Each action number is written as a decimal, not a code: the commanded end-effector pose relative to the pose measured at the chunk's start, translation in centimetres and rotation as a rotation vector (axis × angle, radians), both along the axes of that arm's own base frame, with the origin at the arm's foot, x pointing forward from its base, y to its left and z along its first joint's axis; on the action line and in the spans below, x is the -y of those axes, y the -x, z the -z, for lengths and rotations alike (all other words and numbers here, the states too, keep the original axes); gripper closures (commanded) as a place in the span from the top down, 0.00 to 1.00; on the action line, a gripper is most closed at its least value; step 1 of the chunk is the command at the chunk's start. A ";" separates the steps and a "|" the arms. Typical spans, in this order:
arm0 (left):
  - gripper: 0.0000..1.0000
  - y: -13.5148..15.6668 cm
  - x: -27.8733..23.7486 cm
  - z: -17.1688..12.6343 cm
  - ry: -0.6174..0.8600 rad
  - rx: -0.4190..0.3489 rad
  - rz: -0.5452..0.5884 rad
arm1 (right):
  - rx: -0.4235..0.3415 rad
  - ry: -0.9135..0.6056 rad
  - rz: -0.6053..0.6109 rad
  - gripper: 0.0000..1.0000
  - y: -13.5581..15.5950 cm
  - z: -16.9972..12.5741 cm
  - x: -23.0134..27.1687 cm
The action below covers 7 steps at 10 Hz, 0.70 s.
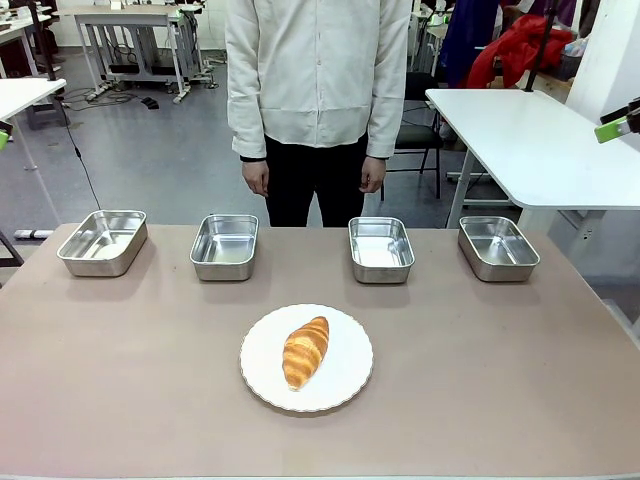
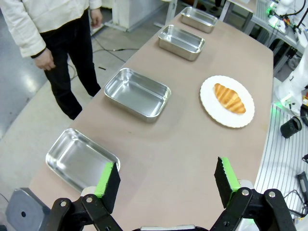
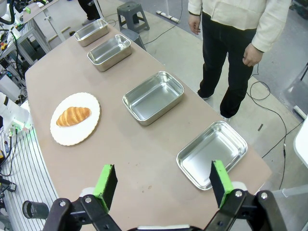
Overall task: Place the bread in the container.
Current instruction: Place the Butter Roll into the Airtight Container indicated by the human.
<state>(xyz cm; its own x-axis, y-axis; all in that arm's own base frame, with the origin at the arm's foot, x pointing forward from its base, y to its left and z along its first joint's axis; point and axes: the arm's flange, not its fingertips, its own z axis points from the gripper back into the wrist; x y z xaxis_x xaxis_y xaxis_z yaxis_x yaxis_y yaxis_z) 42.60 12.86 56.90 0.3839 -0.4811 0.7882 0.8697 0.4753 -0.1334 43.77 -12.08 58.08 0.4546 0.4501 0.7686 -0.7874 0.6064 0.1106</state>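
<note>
The left gripper (image 2: 167, 179) hangs high over the table (image 1: 120, 390), well to the left of the white plate (image 1: 345, 362). It tilts down across the tabletop with its green-padded fingers (image 2: 108, 181) spread wide apart and nothing between them. The right gripper (image 3: 162, 183) mirrors it well to the right of the plate, also raised and tilted, its fingers likewise wide apart and bare.

The bread (image 1: 306, 351) lies on the middle of the plate, tapered ends pointing slantwise toward and away from the person (image 1: 318, 80).

Beyond the plate, on the person's side, four steel pans sit in a row. The far-left pan (image 1: 102, 242) and the second pan (image 1: 225, 246) are left of the plate. The third pan (image 1: 381, 249) and the far-right pan (image 1: 498, 247) are right of it. All are apart from the plate and from each other. Which pan the task means cannot be told.

The person stands past the row, beyond the plate, both arms hanging straight down. The hands (image 1: 257, 177) are loosely curled at the thighs, clear of the table. The frame's top edge cuts the person off at the shoulders.

Each wrist view's bottom edge cuts off its gripper's body, so just the linkage and fingers show. At the front view's right edge a green-tipped piece (image 1: 612, 130) juts in high above the plate's level. It is a finger of the right gripper.
</note>
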 end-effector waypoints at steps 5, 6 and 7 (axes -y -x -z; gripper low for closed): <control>1.00 0.3 0.1 -0.2 0.013 0.015 0.013 | 0.019 -0.016 -0.008 1.00 -0.1 0.1 -0.1; 1.00 0.3 0.1 -0.2 0.013 0.015 0.013 | 0.019 -0.016 -0.008 1.00 -0.1 0.1 -0.1; 1.00 0.3 0.1 -0.2 0.013 0.015 0.013 | 0.019 -0.016 -0.008 1.00 -0.1 0.1 -0.1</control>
